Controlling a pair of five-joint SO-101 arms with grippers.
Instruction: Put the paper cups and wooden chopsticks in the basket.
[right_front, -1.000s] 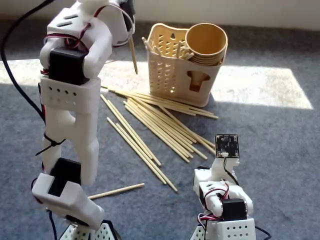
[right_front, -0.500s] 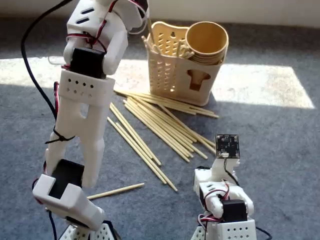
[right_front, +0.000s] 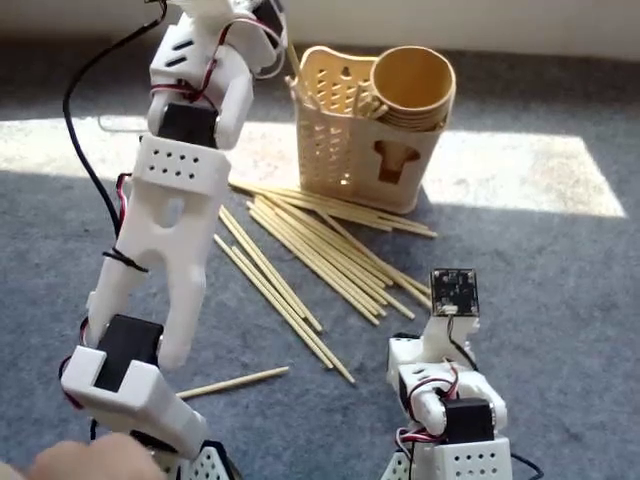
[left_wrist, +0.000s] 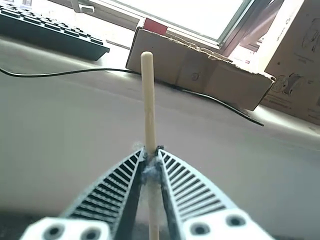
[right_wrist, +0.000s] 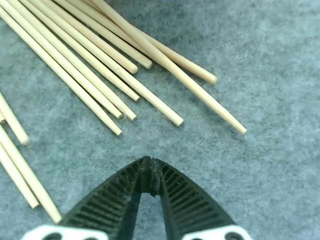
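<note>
While the left arm is raised, left gripper (left_wrist: 150, 152): clamped on one wooden chopstick (left_wrist: 147, 100), which is gripped between the fingertips and projects straight out beyond them.
Left gripper position: held high, near the rim of the basket (right_front: 345, 150), on the side away from the paper cups (right_front: 412, 85).
Paper cups: nested in one stack inside the basket, in the end farther from the left gripper.
Basket contents: chopstick ends are seen standing in the compartment nearer the left gripper.
Right gripper (right_wrist: 148, 175): fingertips are brought together with nothing held between them; it is pointed down at the grey mat (right_wrist: 260, 75).
Loose chopsticks (right_wrist: 100, 65): laid flat on the mat just ahead of the right gripper's tips, apart from them, and spread between that gripper and the basket.
Single chopstick (right_front: 235, 381): laid apart from the pile, near the left arm's base.
</note>
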